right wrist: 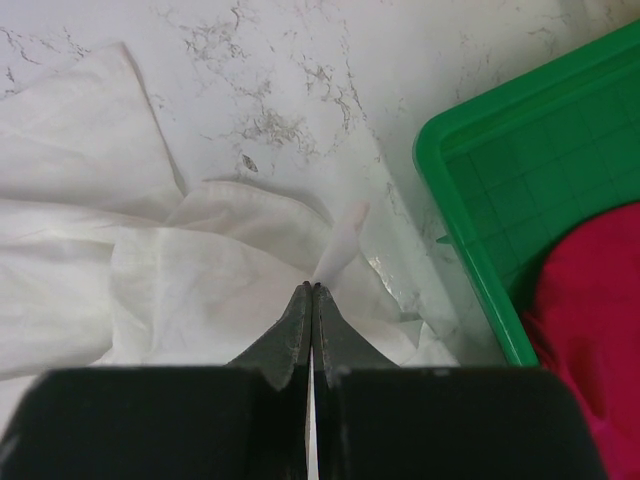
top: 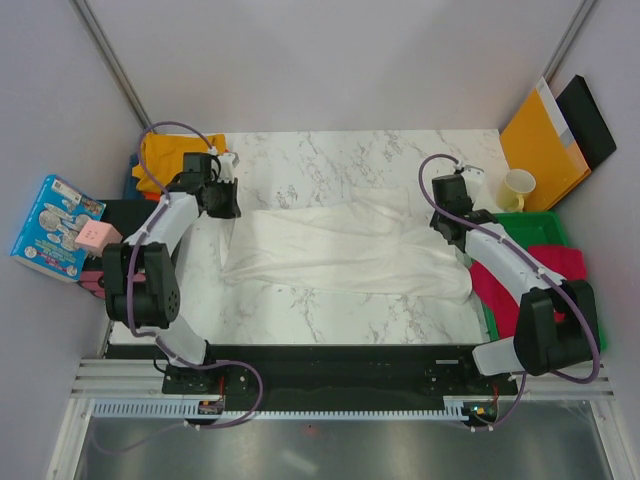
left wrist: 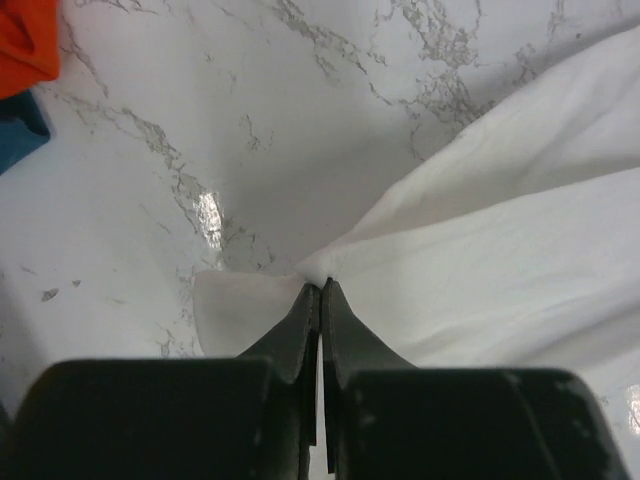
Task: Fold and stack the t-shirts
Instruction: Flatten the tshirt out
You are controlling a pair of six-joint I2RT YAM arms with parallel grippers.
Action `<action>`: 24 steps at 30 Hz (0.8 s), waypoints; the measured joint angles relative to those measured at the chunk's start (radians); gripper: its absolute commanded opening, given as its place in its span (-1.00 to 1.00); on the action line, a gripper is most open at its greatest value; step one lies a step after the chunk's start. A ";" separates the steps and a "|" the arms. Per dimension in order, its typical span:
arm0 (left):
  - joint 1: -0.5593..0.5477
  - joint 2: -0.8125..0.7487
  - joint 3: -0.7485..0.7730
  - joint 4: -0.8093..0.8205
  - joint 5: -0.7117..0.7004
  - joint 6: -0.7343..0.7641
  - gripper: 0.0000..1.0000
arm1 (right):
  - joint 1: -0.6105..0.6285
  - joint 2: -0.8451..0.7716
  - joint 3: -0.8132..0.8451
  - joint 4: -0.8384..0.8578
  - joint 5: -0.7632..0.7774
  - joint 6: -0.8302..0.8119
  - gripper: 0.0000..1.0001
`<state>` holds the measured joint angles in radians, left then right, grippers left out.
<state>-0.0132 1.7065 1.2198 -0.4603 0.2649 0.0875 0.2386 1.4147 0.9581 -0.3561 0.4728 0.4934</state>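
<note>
The white t-shirt (top: 340,250) lies stretched across the marble table in a rumpled band. My left gripper (top: 228,205) is at its left end, shut on a pinch of the white cloth (left wrist: 321,286), and the shirt (left wrist: 500,250) fans out to the right. My right gripper (top: 447,228) is at the right end, shut on a fold of the same shirt (right wrist: 314,288). A mustard yellow shirt (top: 170,150) lies bunched at the far left corner, with orange cloth (left wrist: 25,40) and blue cloth (left wrist: 18,130) beside it. The crimson-pink shirt (top: 500,290) lies in the tray.
The green tray (top: 535,228) stands at the right edge, its rim (right wrist: 470,260) close beside my right gripper. Behind it are a mug (top: 517,187), an orange-yellow envelope (top: 540,140) and a black panel (top: 590,120). A blue box (top: 55,228) sits off the left edge.
</note>
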 measured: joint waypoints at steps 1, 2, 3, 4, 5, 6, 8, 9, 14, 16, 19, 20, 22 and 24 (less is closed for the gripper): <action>0.000 -0.023 0.000 -0.007 0.000 0.000 -0.96 | 0.000 -0.005 0.000 -0.003 0.000 0.000 -1.00; 0.000 -0.051 0.000 -0.019 0.000 0.000 -0.96 | 0.000 -0.011 0.003 -0.008 0.000 0.000 -1.00; 0.000 -0.084 0.000 -0.029 0.001 0.000 -0.96 | 0.000 -0.019 0.010 -0.016 0.000 -0.002 -1.00; 0.000 -0.116 0.000 -0.036 0.001 0.001 -0.87 | 0.000 -0.027 0.021 -0.023 0.000 -0.004 -1.00; 0.000 -0.151 0.000 -0.042 0.002 0.002 -0.80 | 0.000 -0.032 0.034 -0.026 0.000 -0.005 -1.00; 0.000 -0.179 0.000 -0.047 0.003 0.004 -0.76 | 0.000 -0.037 0.049 -0.026 0.000 -0.008 -1.00; 0.000 -0.228 0.005 -0.061 0.004 0.008 -0.74 | 0.000 -0.043 0.072 -0.023 0.000 -0.009 -1.00; 0.000 -0.241 0.008 -0.064 0.003 0.010 -0.74 | 0.000 -0.046 0.075 -0.019 0.000 -0.009 -1.00; 0.000 -0.227 -0.008 -0.077 0.001 0.011 -0.73 | 0.002 -0.049 0.068 -0.024 -0.005 0.000 -1.00; 0.000 -0.212 -0.033 -0.086 -0.002 0.011 -0.77 | 0.002 -0.050 0.063 -0.027 -0.005 0.001 -1.00; 0.000 -0.191 -0.057 -0.093 -0.002 0.012 -0.97 | 0.002 -0.050 0.061 -0.026 -0.005 0.000 -1.00; 0.000 -0.185 -0.062 -0.093 -0.001 0.013 -0.97 | 0.002 -0.050 0.061 -0.026 -0.005 0.000 -1.00; 0.000 -0.178 -0.068 -0.093 -0.001 0.015 -0.96 | 0.002 -0.050 0.061 -0.026 -0.005 -0.001 -1.00; 0.000 -0.178 -0.068 -0.092 -0.001 0.015 -0.96 | 0.002 -0.050 0.061 -0.026 -0.004 -0.001 -1.00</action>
<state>-0.0135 1.5288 1.1515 -0.5522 0.2638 0.1024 0.2405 1.3651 1.0191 -0.3824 0.4686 0.4923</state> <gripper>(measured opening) 0.025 0.008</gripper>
